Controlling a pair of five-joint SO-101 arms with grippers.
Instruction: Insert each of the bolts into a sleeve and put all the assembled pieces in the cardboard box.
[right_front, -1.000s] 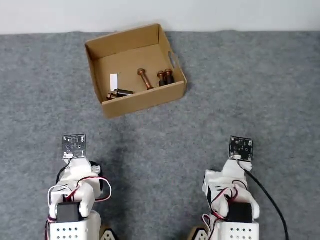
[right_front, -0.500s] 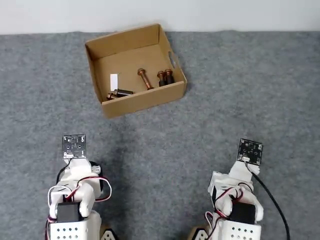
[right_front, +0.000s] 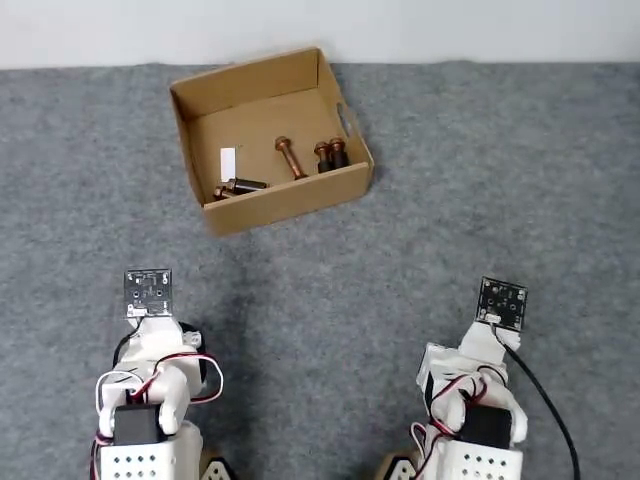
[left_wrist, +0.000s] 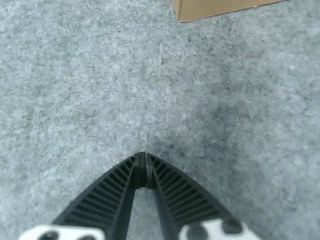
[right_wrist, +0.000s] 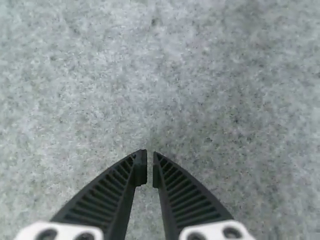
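The cardboard box (right_front: 290, 201) stands at the far left-centre of the grey mat. Inside it lie several copper-coloured bolts in dark sleeves: one long piece (right_front: 291, 158), two short ones side by side (right_front: 332, 155), and one near the front wall (right_front: 240, 186). My left gripper (left_wrist: 145, 161) is shut with nothing in it, low over bare mat, and a corner of the box (left_wrist: 220, 7) shows far ahead of it. My right gripper (right_wrist: 149, 161) is shut and holds nothing, over bare mat. Both arms, left (right_front: 150, 370) and right (right_front: 475, 385), sit folded back at the near edge.
Grey carpet-like mat (right_front: 450, 180) covers the table, with a pale wall strip (right_front: 320, 30) along the far edge. A small white label (right_front: 228, 161) lies on the box floor. Open mat stretches between the arms and the box.
The right arm swung slightly to the right and drew back a little, then held still. The left arm and the box contents have not moved.
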